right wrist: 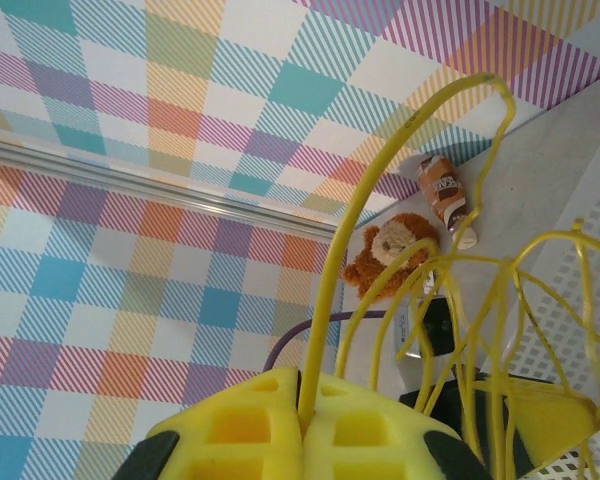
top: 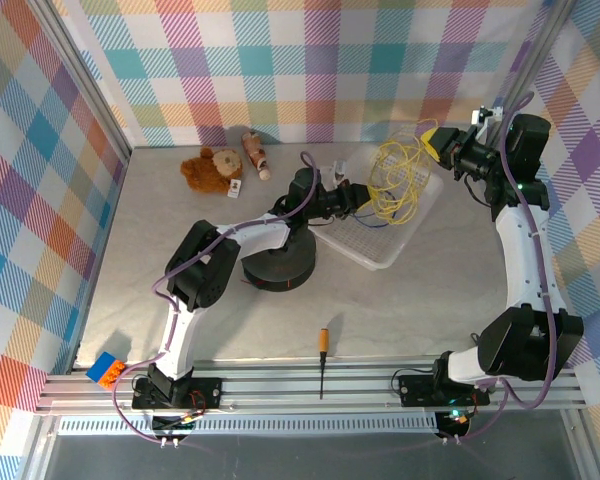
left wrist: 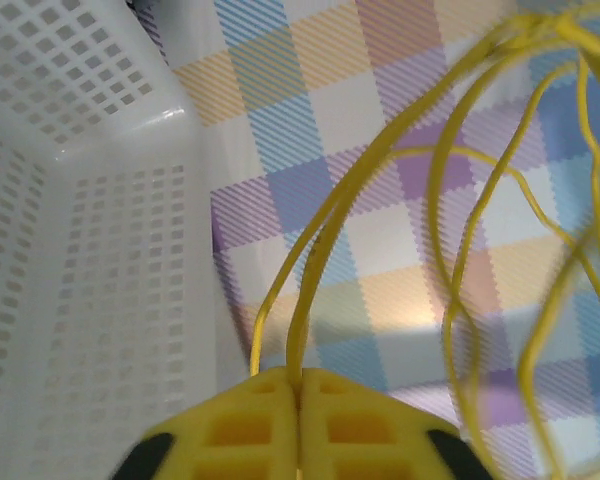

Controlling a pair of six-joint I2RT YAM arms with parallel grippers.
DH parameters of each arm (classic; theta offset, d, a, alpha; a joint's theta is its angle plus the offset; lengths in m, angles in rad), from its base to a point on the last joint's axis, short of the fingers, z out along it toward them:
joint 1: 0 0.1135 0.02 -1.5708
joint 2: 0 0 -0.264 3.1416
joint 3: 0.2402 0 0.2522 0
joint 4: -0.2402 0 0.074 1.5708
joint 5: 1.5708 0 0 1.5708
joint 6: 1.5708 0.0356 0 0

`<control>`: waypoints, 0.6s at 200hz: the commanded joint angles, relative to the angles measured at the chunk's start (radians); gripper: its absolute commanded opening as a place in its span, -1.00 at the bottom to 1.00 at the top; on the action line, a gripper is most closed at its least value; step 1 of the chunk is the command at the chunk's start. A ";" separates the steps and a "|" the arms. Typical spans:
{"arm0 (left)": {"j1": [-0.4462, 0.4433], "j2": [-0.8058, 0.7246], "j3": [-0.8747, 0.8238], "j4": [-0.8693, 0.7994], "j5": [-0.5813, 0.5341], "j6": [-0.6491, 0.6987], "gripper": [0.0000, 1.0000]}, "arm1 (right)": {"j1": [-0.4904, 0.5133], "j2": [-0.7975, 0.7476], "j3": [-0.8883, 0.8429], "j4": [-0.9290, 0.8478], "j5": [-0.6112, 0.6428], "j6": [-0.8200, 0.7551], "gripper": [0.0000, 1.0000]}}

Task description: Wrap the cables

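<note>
The cables (top: 395,172) hang as a loose yellow tangle of loops above the far end of the white basket (top: 378,250), strung between the two grippers. The left gripper (top: 368,196) reaches in from the left, over the basket, and meets the tangle at its lower left edge. In the left wrist view its yellow fingers (left wrist: 242,432) are pressed together, with two strands of the cables (left wrist: 315,245) rising out of the seam between them. The basket's slotted wall (left wrist: 100,290) stands just to the left. The right gripper (top: 433,140) sits higher, at the tangle's upper right, near the back wall. In the right wrist view its fingers (right wrist: 235,430) are likewise closed, pinching a single strand (right wrist: 332,290) that climbs from the seam and arches over to the right, with more loops hanging beside it. Beyond them a teddy (right wrist: 388,262) and a small brown bottle (right wrist: 443,195) lie on the table (right wrist: 570,160) close together. In the top view they rest near the back wall, well left of the basket. A screwdriver (top: 323,362) lies at the near edge, apart from everything else.
</note>
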 commanded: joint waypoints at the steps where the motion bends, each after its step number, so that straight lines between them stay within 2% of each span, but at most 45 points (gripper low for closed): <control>1: 0.009 -0.030 -0.031 0.084 -0.027 -0.006 -1.00 | -0.011 -0.014 0.021 -0.048 -0.003 -0.052 -1.00; 38: 0.106 -0.142 -0.195 0.052 -0.073 -0.002 -1.00 | -0.062 -0.069 0.094 -0.298 0.146 -0.211 -1.00; 70: 0.198 -0.210 -0.296 -0.005 -0.069 0.015 -1.00 | -0.133 -0.142 0.130 -0.426 0.284 -0.294 -1.00; 94: 0.235 -0.255 -0.318 -0.072 -0.062 0.057 -1.00 | -0.154 -0.204 0.155 -0.491 0.416 -0.345 -1.00; 120: 0.255 -0.301 -0.307 -0.161 -0.065 0.110 -1.00 | -0.164 -0.243 0.188 -0.538 0.497 -0.379 -1.00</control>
